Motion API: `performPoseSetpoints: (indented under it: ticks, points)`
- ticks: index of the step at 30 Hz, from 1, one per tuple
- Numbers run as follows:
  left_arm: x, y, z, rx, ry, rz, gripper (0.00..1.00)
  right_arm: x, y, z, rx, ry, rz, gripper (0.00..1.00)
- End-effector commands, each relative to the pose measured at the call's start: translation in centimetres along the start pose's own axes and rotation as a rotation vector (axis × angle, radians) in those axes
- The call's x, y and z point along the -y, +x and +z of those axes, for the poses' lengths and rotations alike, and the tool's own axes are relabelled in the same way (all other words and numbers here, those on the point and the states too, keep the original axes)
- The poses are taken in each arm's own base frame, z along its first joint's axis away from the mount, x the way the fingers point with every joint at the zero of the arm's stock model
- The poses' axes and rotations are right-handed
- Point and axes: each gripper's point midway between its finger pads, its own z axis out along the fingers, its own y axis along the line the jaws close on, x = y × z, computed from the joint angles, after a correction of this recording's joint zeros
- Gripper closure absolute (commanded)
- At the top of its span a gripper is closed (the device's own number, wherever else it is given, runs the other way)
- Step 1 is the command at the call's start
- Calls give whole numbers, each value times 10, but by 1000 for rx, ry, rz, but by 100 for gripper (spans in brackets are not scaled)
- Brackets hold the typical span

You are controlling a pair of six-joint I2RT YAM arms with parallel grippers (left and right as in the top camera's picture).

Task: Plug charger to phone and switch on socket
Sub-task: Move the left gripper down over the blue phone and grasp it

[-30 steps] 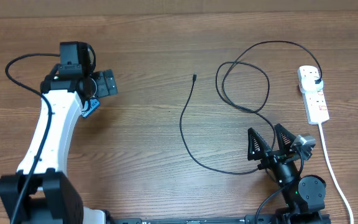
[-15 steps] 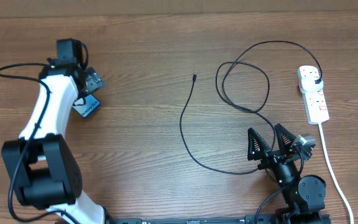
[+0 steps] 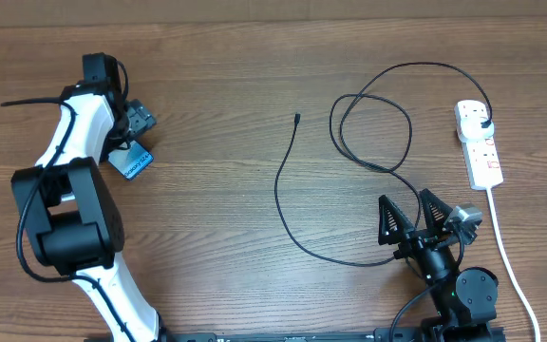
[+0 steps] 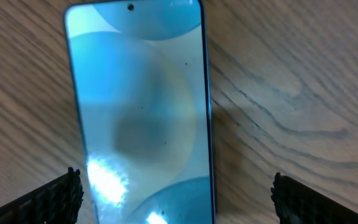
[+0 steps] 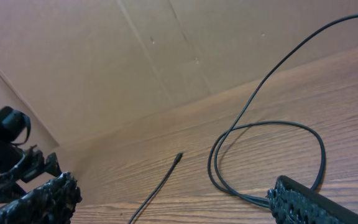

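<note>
The phone [image 3: 131, 163] lies flat at the table's far left, its light blue screen [image 4: 138, 112] filling the left wrist view. My left gripper [image 3: 133, 128] hovers just over the phone's middle, open, with one fingertip on each side of the phone [image 4: 179, 200] and nothing held. The charger [image 3: 283, 190] is a thin black cable whose free tip [image 3: 296, 118] [image 5: 179, 157] rests mid-table, and its plug [image 3: 483, 122] sits in the white socket [image 3: 480, 152] at the right. My right gripper [image 3: 406, 204] [image 5: 179, 202] stands open near the front edge, beside the cable's loops [image 5: 266, 155].
The socket's thick white cord [image 3: 506, 256] runs toward the front right edge. A brown cardboard wall [image 5: 166, 56] stands behind the table. The left arm's white links [image 3: 74, 161] stretch along the left side.
The left arm has swung its wrist round to the left, so the gripper now points down over the phone and more of the phone shows. The right arm and cable have not moved.
</note>
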Motion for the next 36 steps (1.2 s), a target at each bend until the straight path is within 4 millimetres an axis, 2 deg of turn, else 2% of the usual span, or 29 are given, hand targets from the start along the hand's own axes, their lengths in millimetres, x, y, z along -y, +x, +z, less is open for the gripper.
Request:
performPoseSetpoints:
  ticks: [1, 7, 19, 32, 36]
  points:
    - [1, -6, 9, -1, 3, -29, 0, 2, 2, 0, 2, 4, -3, 0]
    - [-7, -7, 22, -17, -4, -50, 0, 2, 2, 0, 2, 4, -4, 0]
    - [-5, -5, 34, -36, 7, -51, 0, 2, 2, 0, 2, 4, -4, 0]
    - [-11, 11, 53, -96, -29, -37, 0, 2, 2, 0, 2, 4, -4, 0]
    - [-16, 23, 62, -141, -56, -24, 2, 2, 2, 0, 2, 4, -4, 0]
